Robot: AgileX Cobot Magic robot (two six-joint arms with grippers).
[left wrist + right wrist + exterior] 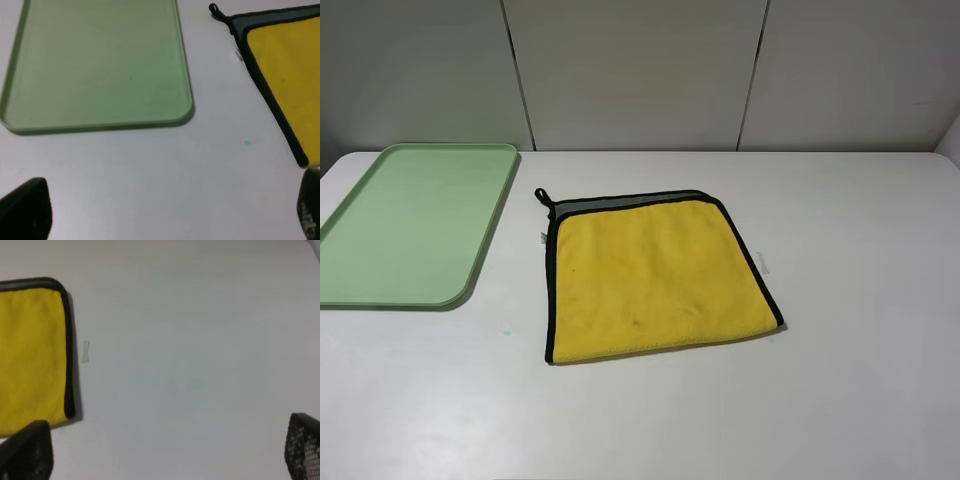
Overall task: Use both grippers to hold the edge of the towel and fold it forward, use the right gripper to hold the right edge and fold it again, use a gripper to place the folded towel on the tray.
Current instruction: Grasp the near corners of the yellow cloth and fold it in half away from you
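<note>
Near the middle of the white table (860, 400), in the high view, lies the towel (655, 275): a plush yellow square bound in thin black trim, with a grey strip (620, 203) showing along its far edge and a small black loop (542, 196) at its far-left corner. The pale green tray (410, 230), smooth plastic with rounded corners and a low rim, sits by the table's far-left corner, well apart from the towel; neither arm shows in this view. From the left wrist, the left gripper (167, 215) hovers high on the near side of tray and towel, jaws spread wide and holding nothing. From the right wrist, the right gripper (165, 452) is likewise released and empty, high up and well back from the towel's right edge; a small white tag (85, 351) lies nearby. The cloth looks layered, so a shallow pinch could catch one layer only, and the soft pile might slide on the slick tabletop, skewing the fold.
</note>
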